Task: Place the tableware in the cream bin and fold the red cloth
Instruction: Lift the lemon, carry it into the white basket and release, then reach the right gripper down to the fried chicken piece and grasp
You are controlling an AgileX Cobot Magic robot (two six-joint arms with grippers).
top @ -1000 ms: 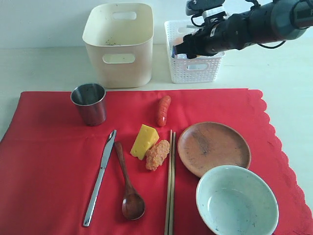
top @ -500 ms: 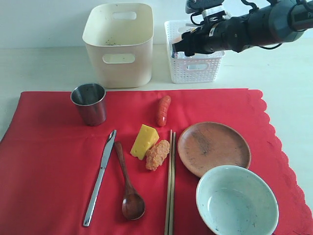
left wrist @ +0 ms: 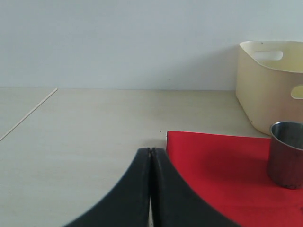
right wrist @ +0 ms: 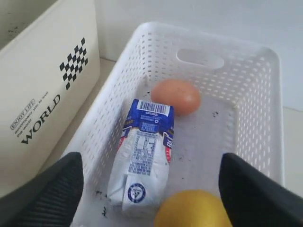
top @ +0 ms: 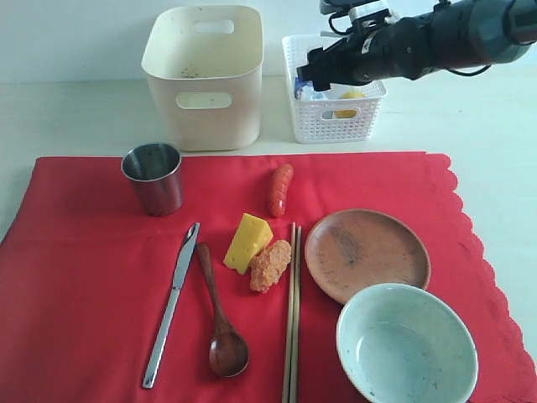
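The red cloth (top: 84, 277) lies flat and carries the steel cup (top: 153, 177), steel knife (top: 172, 303), dark wooden spoon (top: 220, 315), chopsticks (top: 291, 311), brown plate (top: 367, 254) and pale green bowl (top: 406, 344). Behind it stands the cream bin (top: 204, 75). My right gripper (top: 323, 71) hangs open above the white lattice basket (top: 312, 126), its fingers wide apart around nothing. My left gripper (left wrist: 150, 153) is shut and empty, well above the table beside the cloth's corner (left wrist: 199, 151), with the cup (left wrist: 286, 153) and the bin (left wrist: 270, 85) beyond it.
Inside the basket (right wrist: 255, 85) lie a milk carton (right wrist: 144, 153), an egg (right wrist: 176, 96) and a lemon (right wrist: 194, 210). A sausage (top: 279, 189), a cheese wedge (top: 247, 242) and a crumbed piece (top: 270, 264) lie on the cloth between the tableware.
My right arm has risen and drawn back from the basket, and the lemon now shows lying inside it. Nothing on the cloth has moved.
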